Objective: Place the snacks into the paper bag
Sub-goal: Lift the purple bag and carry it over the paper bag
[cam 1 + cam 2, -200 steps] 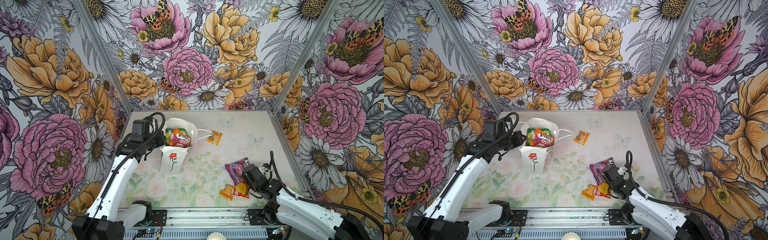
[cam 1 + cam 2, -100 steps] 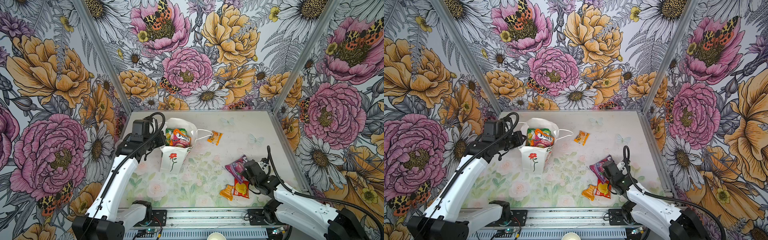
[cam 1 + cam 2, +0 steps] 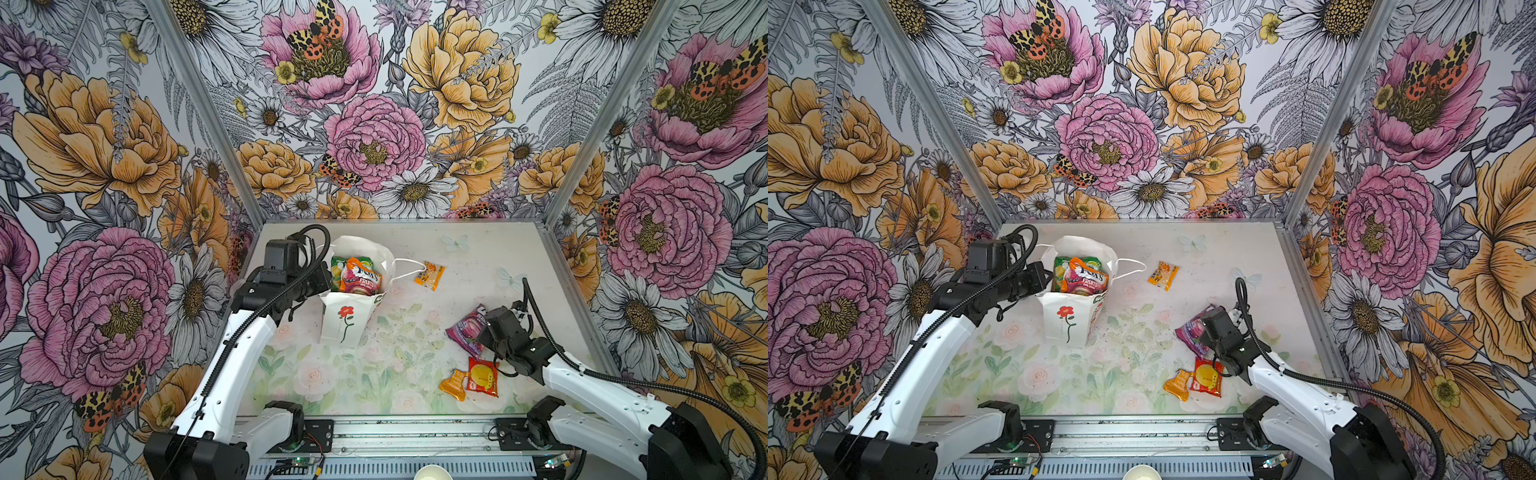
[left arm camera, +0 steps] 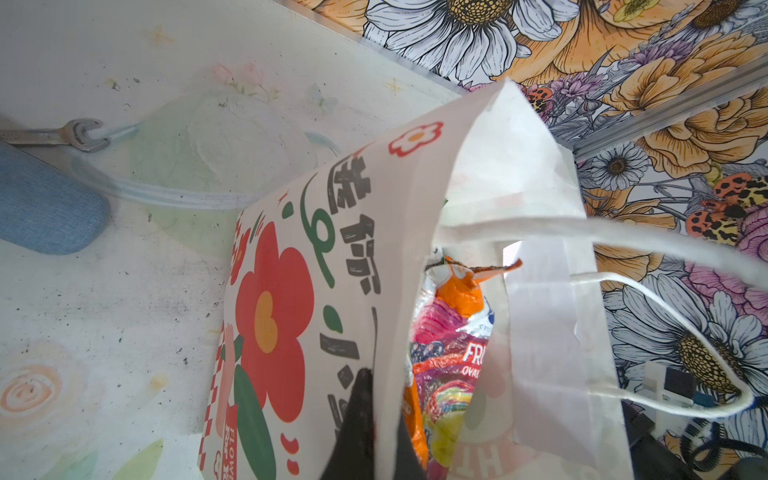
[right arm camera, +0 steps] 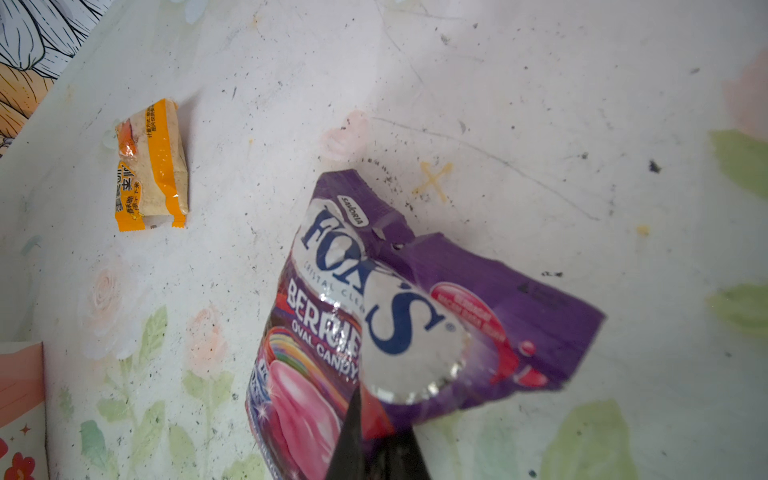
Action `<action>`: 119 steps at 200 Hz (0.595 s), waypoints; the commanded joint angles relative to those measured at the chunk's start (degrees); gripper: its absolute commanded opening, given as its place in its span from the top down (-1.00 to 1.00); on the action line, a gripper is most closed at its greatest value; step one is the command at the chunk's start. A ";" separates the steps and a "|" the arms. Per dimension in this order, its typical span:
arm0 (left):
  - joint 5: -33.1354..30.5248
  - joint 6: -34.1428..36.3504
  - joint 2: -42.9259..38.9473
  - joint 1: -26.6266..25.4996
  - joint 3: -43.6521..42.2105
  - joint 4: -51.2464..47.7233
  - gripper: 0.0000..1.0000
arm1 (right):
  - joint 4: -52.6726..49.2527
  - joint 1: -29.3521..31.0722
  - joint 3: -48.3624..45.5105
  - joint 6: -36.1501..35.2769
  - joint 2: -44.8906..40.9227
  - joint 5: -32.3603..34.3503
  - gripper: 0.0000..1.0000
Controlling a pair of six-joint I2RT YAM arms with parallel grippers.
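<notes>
The right claw (image 5: 374,419) is pinching shut on the lower part of the purple Fox's Berries packet (image 5: 415,299). The packet's long axis is running aslant to the claw over the desk (image 5: 582,104), sealed top edge pointing away. A small orange packet (image 5: 151,166) is lying well beyond it. The left claw (image 4: 380,424) is clamping closed on the rim of the paper bag (image 4: 291,270). The bag is standing upright ahead of that claw, mouth facing up, with an orange Fox's Fruits packet (image 4: 453,361) sitting inside.

Glossy, crinkled purple plastic candy packet (image 5: 519,299); matt, smooth white paper bag (image 4: 519,166); matt, scuffed floral-printed tabletop (image 5: 540,104).
</notes>
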 commanded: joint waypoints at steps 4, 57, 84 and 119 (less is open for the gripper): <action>0.00 0.52 -0.26 0.12 0.22 5.68 1.00 | 0.61 -0.33 2.41 -1.99 -0.02 -0.16 1.00; 0.15 0.45 -0.35 0.07 0.23 5.68 1.00 | 0.03 -0.46 4.71 -3.81 -1.52 -1.14 1.00; 0.21 0.51 -0.21 0.12 0.22 5.68 1.00 | -2.42 -0.44 8.36 -5.87 -2.35 -0.85 1.00; 0.36 0.53 -0.25 0.14 0.30 5.68 1.00 | -7.01 -1.40 16.73 -11.50 -0.19 0.63 1.00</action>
